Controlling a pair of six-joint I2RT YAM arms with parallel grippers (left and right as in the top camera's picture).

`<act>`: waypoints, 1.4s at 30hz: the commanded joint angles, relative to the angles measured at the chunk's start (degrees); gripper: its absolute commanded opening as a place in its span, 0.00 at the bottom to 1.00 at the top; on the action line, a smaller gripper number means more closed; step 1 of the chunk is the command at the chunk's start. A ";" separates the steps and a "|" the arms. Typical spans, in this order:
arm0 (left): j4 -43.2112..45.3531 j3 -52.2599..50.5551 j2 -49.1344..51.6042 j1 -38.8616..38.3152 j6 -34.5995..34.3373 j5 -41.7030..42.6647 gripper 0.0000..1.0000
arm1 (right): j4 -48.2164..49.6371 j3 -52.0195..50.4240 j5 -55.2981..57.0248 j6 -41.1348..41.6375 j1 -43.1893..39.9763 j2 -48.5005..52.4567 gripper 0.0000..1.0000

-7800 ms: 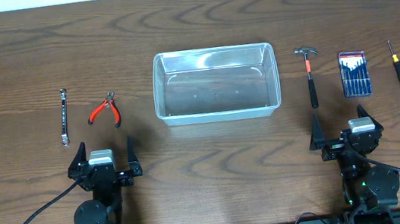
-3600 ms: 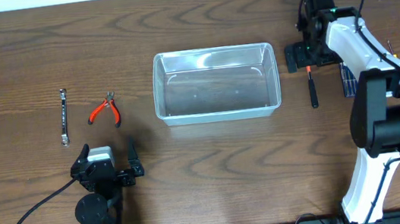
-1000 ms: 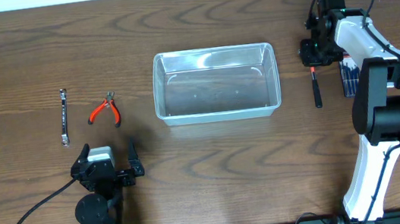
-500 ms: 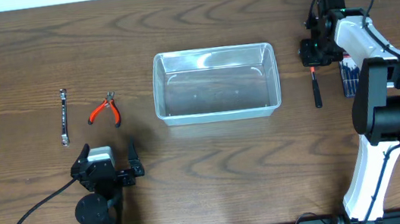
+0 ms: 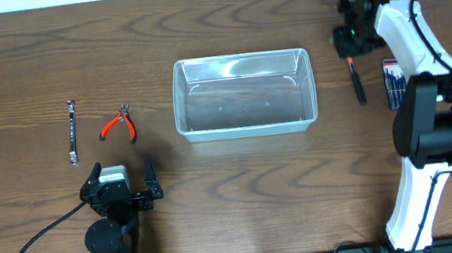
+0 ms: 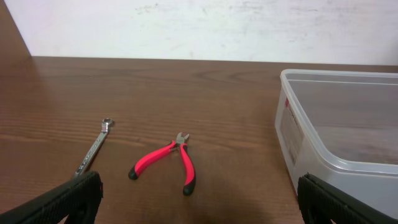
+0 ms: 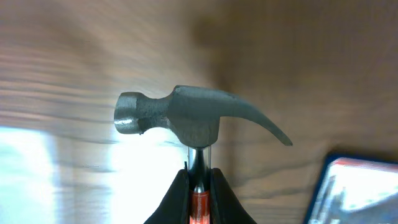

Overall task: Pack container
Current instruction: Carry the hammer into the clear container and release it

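Tabletop: dark brown wood grain [image 5: 243, 193], with a white wall [image 6: 205, 25] along its far edge.
Wrench: a slim steel bar [image 5: 73, 131] at the far left, where it lay in every earlier frame.
Pliers: red-handled [image 5: 118, 125], just right of the wrench and apart from it; unmoved.
Left gripper: parked at the near edge [image 5: 117, 167] below the pliers, jaws spread wide with nothing between them, as before.
Container: clear bin [image 5: 248, 128] in the middle of the tabletop, between the pliers and the hammer; its place is unchanged.
Label: a small reddish sticker [image 6: 287, 111] on the container's left end wall, too blurred to read.
Hammer: steel head, orange-and-black handle [image 5: 358, 84], right of the container. Half a second ago it sat nearer the near edge; now the whole tool has shifted toward the far wall and the handle slants slightly rightward.
Right gripper: jaws clamped [image 5: 349, 42] on the hammer's neck just under the head; it has moved farther away with the tool.
Case: blue [image 5: 393, 89], right of the hammer, partly hidden by the arm; any print is too small to read.
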 commanded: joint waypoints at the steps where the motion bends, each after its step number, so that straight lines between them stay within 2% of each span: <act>1: 0.02 -0.85 0.04 0.02 -0.28 -0.04 0.98 | -0.85 3.69 0.33 -6.21 5.22 -7.37 0.01; 8: 0.00 -0.85 0.04 0.02 -0.28 -0.07 0.98 | -5.42 3.61 -4.74 -22.53 17.44 -9.35 0.01; 12: 0.00 -0.85 0.04 0.02 -0.28 -0.07 0.98 | -7.74 2.01 -8.33 -36.92 24.17 -8.22 0.01; 16: 0.00 -0.85 0.04 0.02 -0.28 -0.07 0.98 | -7.50 -1.38 -8.31 -45.77 28.11 -6.08 0.01; 24: 0.00 -0.85 0.04 0.02 -0.28 -0.07 0.98 | -2.82 -6.78 -8.94 -47.28 29.49 -1.68 0.01; 27: 0.00 -0.85 0.04 0.02 -0.28 -0.07 0.98 | -1.18 -8.70 -10.25 -50.64 29.09 -1.40 0.01; 32: 0.00 -0.85 0.04 0.02 -0.28 -0.07 0.98 | 2.34 -10.93 -10.67 -50.75 29.11 -1.38 0.01; 34: 0.00 -0.85 0.04 0.02 -0.28 -0.07 0.98 | 2.78 -11.45 -10.69 -50.75 29.11 -1.38 0.08; 37: 0.02 -0.85 0.04 0.02 -0.28 -0.07 0.98 | 2.99 -12.35 -10.69 -50.73 29.11 -1.38 0.23; 42: 0.02 -0.85 0.04 0.02 -0.28 -0.07 0.98 | 2.91 -12.90 -10.67 -50.66 28.98 -1.38 0.34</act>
